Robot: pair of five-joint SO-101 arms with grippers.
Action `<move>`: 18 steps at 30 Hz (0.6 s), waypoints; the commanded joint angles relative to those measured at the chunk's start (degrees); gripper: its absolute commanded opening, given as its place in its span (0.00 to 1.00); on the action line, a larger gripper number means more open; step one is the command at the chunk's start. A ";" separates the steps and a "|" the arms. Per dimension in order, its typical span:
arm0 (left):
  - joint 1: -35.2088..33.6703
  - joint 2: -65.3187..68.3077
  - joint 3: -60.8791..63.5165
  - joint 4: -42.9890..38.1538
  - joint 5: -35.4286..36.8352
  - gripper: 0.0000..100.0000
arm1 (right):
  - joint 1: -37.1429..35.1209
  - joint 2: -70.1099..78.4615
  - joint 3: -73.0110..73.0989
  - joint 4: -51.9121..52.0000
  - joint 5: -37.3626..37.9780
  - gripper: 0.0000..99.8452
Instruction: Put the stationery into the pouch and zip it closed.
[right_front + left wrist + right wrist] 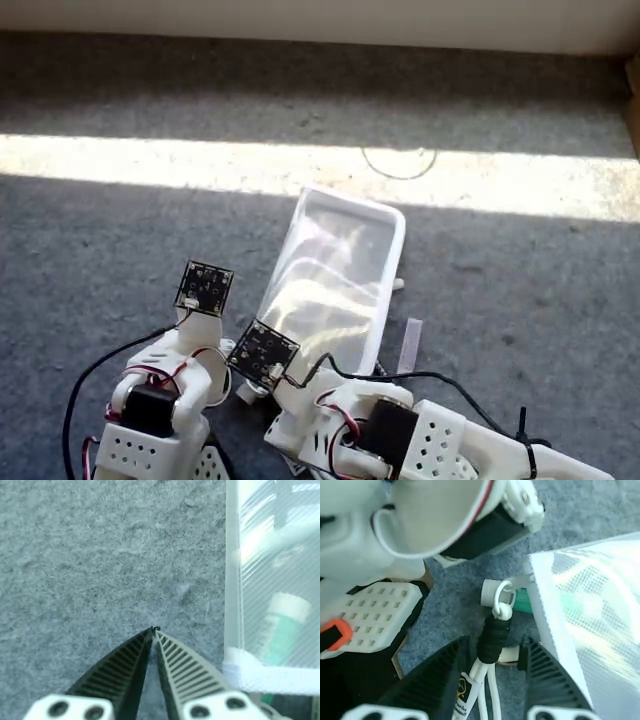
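Left claw (152,630) is pinched shut, empty, beside the pouch (340,270), whose long axis runs away from the arms. Right claw (495,647) stands open around a cord (492,632). From the left wrist, a green tube (282,630) shows through the pouch, one end sticking out past its edge.

**Support surface — grey fabric-covered table**

The table (120,260) is covered in coarse grey fabric and is crossed by a bright band of sunlight (150,160). A translucent pouch (335,280) is laid flat on it, set at a slant. A small clear strip (410,343) is seen just beside the pouch — a thin wire loop (398,163) is noted farther off, within the sunlit band.
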 commanded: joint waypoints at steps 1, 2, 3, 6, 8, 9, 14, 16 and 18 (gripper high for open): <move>-0.40 -0.31 1.36 0.26 0.44 0.01 | -0.66 0.40 -0.40 -3.12 0.18 0.16; -0.40 -0.31 1.36 0.26 0.44 0.01 | -0.66 0.40 -0.22 -3.91 0.18 0.16; -0.40 -0.31 1.36 0.26 0.44 0.01 | -0.66 0.40 0.66 -4.62 0.18 0.16; -0.40 -0.31 1.36 0.26 0.44 0.01 | -0.66 0.40 3.47 -6.29 0.18 0.16; -0.40 -0.31 1.36 0.26 0.44 0.01 | -0.66 0.40 4.35 -6.73 0.18 0.16; -0.40 -0.31 1.36 0.26 0.44 0.01 | -0.66 0.40 4.62 -6.73 0.18 0.16; -0.40 -0.31 1.36 0.26 0.44 0.01 | -0.66 0.40 4.44 -6.99 0.09 0.16; -0.40 -0.31 1.36 0.26 0.44 0.01 | -0.66 0.40 4.35 -7.08 0.09 0.16; -0.40 -0.31 1.36 0.26 0.44 0.01 | -0.66 0.40 4.88 -8.13 0.09 0.16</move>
